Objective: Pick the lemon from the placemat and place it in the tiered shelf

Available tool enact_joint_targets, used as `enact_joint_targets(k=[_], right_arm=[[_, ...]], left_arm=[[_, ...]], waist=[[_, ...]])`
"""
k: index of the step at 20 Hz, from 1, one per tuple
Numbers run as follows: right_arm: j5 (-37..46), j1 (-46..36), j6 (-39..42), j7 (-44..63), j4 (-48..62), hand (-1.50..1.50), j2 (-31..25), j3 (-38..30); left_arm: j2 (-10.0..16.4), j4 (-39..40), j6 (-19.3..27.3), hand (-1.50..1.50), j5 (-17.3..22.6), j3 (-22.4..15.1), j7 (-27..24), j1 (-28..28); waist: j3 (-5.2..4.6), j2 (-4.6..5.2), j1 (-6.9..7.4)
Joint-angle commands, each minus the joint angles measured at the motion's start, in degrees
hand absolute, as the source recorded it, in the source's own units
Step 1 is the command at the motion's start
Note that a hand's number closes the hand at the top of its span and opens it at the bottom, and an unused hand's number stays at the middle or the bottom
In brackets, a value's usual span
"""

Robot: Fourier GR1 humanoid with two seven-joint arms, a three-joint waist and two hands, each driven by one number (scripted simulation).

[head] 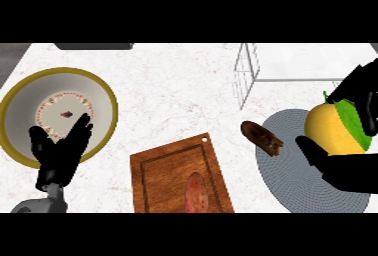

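**Fig. 1. Lemon held in my right hand, over the placemat**

Head view, looking down on the counter (170, 85). Counted: one lemon, one placemat, one shelf, one plate, one board, two hands.

My right hand (353, 172), at the counter's right edge, is curled round the lemon (331, 127). The thumb (310, 150) lies on its near left side and the fingers (362, 87) wrap over its far right side. The lemon is yellow, with one green leaf (353, 120) on its right. It shows over the far right part of the placemat (303, 192) and is outside the shelf; how high it hangs above the mat I cannot tell.

The placemat is round, grey and finely ribbed, and lies at the counter's near right. The shelf (247, 75), of white wire, stands at the far right corner, apart from the lemon. One brown piece (262, 138) lies across the placemat's left edge, part on the mat and part on the counter.

One wooden board (173, 167) lies at the middle of the near edge, a little askew, with one reddish piece (195, 192) on its near end. One plate (44, 85), pale with a gold rim, lies by the left edge, and one small brown bit (66, 114) sits at its centre. My left hand (59, 155) rests at the near left, fingers straight and up, holding nothing, showing over the plate's near rim.

Surface: white stone with faint reddish veining. One dark slab (94, 46) sits at the far edge. Beyond the far left corner the ground is dark grey.
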Motion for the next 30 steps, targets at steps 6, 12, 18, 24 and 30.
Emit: enact_joint_targets(k=[6, 12, 18, 24, 30], right_arm=[[-8.4, -16.8, 3.9, 5.9, 13.3, 1.5, -7.2, -11.2], [-5.7, -28.4, 2.3, -0.3, 31.5, 1.5, -11.6, -13.2], [-4.6, -33.6, 4.9, -10.9, 46.6, 1.5, -15.4, -13.7], [-1.2, -34.4, 4.5, -19.8, 55.4, 1.5, -14.6, -11.0], [4.5, -35.5, 1.4, -29.8, 65.5, 1.5, -14.9, -8.7]], left_arm=[[-1.9, 5.3, 0.4, 0.0, -1.3, -0.6, -0.6, 0.0], [-1.4, 2.1, -1.4, 0.0, -1.2, -1.6, -0.3, 2.4], [-0.9, 2.6, -0.8, 0.0, -0.5, 0.1, 2.0, -0.8], [-3.1, 3.1, 0.2, 0.0, -1.9, -1.5, 1.4, -0.7], [-2.1, 5.2, -1.1, 0.0, -2.0, -0.5, -0.1, -1.2]], waist=[[-0.45, 0.6, 0.18], [-0.47, 0.9, 1.67], [-0.43, 0.98, 1.4], [-0.4, 1.14, 1.56], [-0.4, 1.29, 1.7]])
